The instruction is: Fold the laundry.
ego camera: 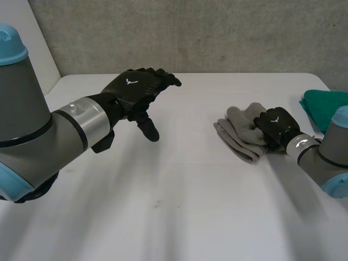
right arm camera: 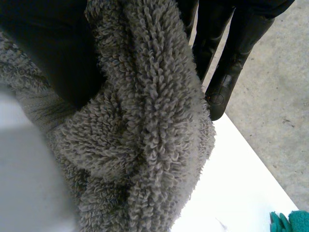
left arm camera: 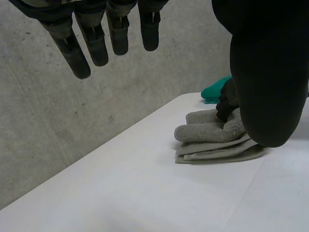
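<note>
A folded grey towel [ego camera: 242, 128] lies on the white table [ego camera: 179, 206] at the right. My right hand [ego camera: 274, 125] rests on the towel's right edge. In the right wrist view the terry cloth [right arm camera: 145, 121] is bunched up between that hand's thumb and its fingers [right arm camera: 231, 48], so the hand is shut on it. My left hand [ego camera: 136, 89] hovers above the table at the left, well away from the towel, with fingers [left arm camera: 96, 43] straight and spread and nothing in it. From the left wrist view the towel [left arm camera: 212, 133] shows as a flat stack with my right hand [left arm camera: 227, 99] on it.
A green cloth [ego camera: 326, 106] lies at the table's far right edge, just beyond my right arm; it also appears behind the towel as a green cloth [left arm camera: 215, 92] in the left wrist view. A concrete wall [ego camera: 190, 32] stands behind the table.
</note>
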